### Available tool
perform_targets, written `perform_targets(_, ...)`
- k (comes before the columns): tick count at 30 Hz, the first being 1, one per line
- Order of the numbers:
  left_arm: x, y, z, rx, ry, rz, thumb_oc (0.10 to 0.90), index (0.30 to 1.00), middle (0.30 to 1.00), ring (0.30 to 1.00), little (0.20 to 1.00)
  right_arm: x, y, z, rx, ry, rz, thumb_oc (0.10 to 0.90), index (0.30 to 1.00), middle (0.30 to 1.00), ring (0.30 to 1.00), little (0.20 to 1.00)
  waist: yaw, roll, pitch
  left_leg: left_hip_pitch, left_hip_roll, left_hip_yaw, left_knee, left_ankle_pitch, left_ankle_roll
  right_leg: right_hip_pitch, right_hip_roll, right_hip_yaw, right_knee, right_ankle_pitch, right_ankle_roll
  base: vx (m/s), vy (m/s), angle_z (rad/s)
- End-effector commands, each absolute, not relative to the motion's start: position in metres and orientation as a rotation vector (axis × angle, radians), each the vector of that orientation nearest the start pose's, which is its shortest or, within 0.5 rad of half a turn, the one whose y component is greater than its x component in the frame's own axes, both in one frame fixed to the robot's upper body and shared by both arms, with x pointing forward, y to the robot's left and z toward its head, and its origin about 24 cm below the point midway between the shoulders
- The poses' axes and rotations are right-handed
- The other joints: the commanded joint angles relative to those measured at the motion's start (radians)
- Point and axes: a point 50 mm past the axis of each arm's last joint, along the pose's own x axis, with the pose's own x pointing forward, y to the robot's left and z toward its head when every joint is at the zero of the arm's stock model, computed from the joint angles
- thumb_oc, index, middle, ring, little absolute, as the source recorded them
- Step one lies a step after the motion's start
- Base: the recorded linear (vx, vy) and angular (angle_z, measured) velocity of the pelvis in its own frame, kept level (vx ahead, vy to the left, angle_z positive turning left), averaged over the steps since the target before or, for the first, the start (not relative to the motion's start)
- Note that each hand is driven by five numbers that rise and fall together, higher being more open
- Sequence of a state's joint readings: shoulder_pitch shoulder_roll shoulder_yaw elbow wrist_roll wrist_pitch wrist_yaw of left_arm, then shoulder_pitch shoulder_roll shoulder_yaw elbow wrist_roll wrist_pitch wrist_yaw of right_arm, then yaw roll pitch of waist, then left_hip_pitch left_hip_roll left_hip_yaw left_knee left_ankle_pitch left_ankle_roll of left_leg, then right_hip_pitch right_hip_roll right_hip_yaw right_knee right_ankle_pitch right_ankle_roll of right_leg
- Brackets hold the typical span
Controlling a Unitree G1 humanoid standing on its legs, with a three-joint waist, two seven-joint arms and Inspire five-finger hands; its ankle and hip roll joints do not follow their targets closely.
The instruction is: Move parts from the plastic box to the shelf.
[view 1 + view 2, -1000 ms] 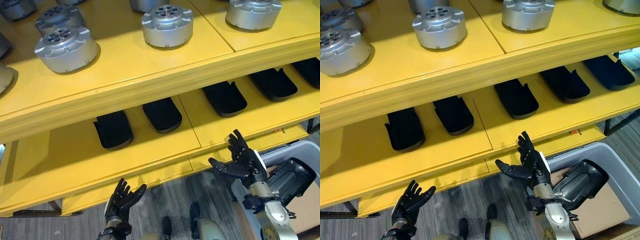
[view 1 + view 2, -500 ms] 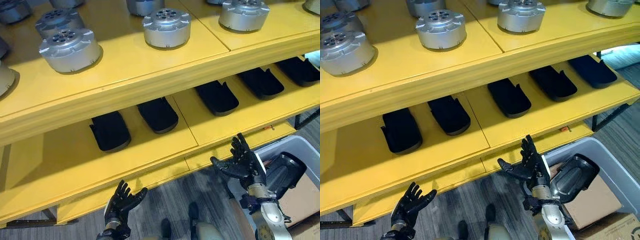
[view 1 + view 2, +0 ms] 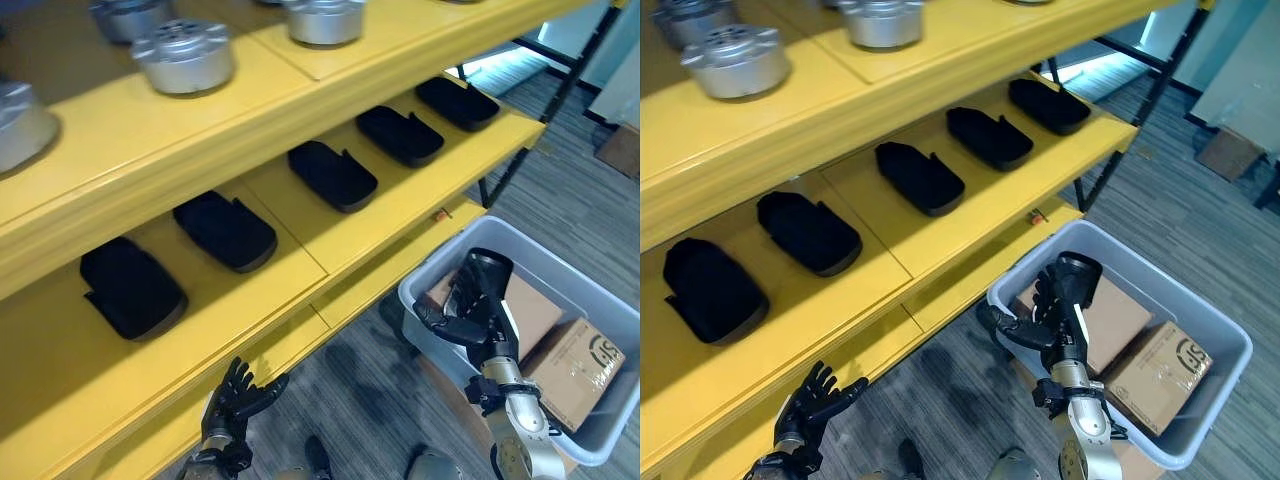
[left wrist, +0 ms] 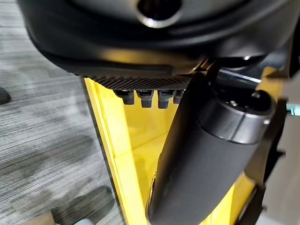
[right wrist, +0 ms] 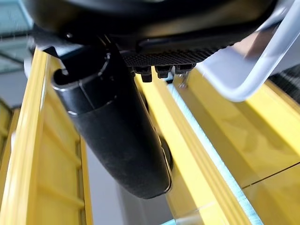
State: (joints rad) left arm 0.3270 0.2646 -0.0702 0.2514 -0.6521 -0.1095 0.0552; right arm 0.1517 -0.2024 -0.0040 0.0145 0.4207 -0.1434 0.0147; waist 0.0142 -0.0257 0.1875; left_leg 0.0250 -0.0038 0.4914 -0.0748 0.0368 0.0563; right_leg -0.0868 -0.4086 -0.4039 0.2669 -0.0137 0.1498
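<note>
Right hand [image 3: 470, 318] moved over plastic box [image 3: 590, 300] | both hands empty, spread | part [image 3: 488, 275] black, rounded

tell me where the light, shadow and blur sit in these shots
Left eye view: the lower shelf is brightly lit, while the upper shelf shades its back; bright floor past the far end. Right eye view: the black parts show almost no detail. Left wrist view: the left hand is a soft, close blur. Right wrist view: the right hand is blurred too.

Left robot hand [image 3: 236, 398] low, fingers spread, palm inward, right robot hand [image 3: 468, 318] raised, fingers straight, thumb out
</note>
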Motion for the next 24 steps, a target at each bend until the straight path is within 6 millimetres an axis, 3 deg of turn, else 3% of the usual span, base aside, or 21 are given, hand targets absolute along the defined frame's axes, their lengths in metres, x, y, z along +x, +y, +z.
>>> perform_targets(1, 0.202, 0.224, 0.005, -0.323, 0.064, 0.162, 0.9, 1.0, 1.0, 1.0, 1.0, 0.228, -0.202, 0.061, 0.157, -0.193, -0.035, 0.9, 1.0, 1.0, 1.0, 1.0, -0.001, 0.008, -0.091, -0.007, -0.023, -0.163, 0.002, -0.097, -0.007, 0.077, -0.026, 0.016, -0.155, 0.176, 0.087, 0.01, -0.154, -0.56)
perform_targets(4, 0.196, 0.226, 0.001, -0.327, 0.076, 0.183, 0.9, 1.0, 1.0, 1.0, 1.0, 0.223, -0.205, 0.058, 0.139, -0.169, -0.024, 0.9, 1.0, 1.0, 1.0, 1.0, -0.017, 0.0, -0.102, -0.015, 0.01, -0.128, 0.008, -0.079, -0.031, 0.08, 0.037, 0.06, -0.235, 0.164, 0.091, -0.01, -0.217, -0.55)
perform_targets(12, 0.185, 0.223, -0.01, -0.36, 0.125, 0.182, 0.9, 1.0, 1.0, 1.0, 1.0, 0.208, -0.218, 0.05, 0.144, -0.133, -0.054, 0.9, 1.0, 1.0, 1.0, 1.0, -0.077, 0.023, -0.096, -0.003, 0.152, -0.082, 0.046, -0.03, -0.118, 0.114, 0.194, 0.113, -0.346, 0.077, 0.029, 0.01, -0.21, -0.46)
perform_targets(17, 0.184, 0.221, -0.013, -0.365, 0.137, 0.182, 0.9, 1.0, 1.0, 1.0, 1.0, 0.208, -0.219, 0.051, 0.152, -0.141, -0.06, 0.9, 1.0, 1.0, 1.0, 1.0, -0.089, 0.031, -0.084, -0.003, 0.195, -0.061, 0.091, -0.027, -0.14, 0.12, 0.231, 0.134, -0.347, 0.057, 0.008, 0.0, -0.146, -0.23)
perform_targets(24, 0.186, 0.214, -0.016, -0.362, 0.152, 0.153, 0.9, 1.0, 1.0, 1.0, 1.0, 0.204, -0.225, 0.051, 0.136, -0.143, -0.088, 0.9, 1.0, 1.0, 1.0, 1.0, -0.127, 0.055, -0.076, 0.025, 0.26, -0.057, 0.084, 0.03, -0.18, 0.143, 0.301, 0.144, -0.345, 0.012, -0.038, 0.01, -0.136, -0.13)
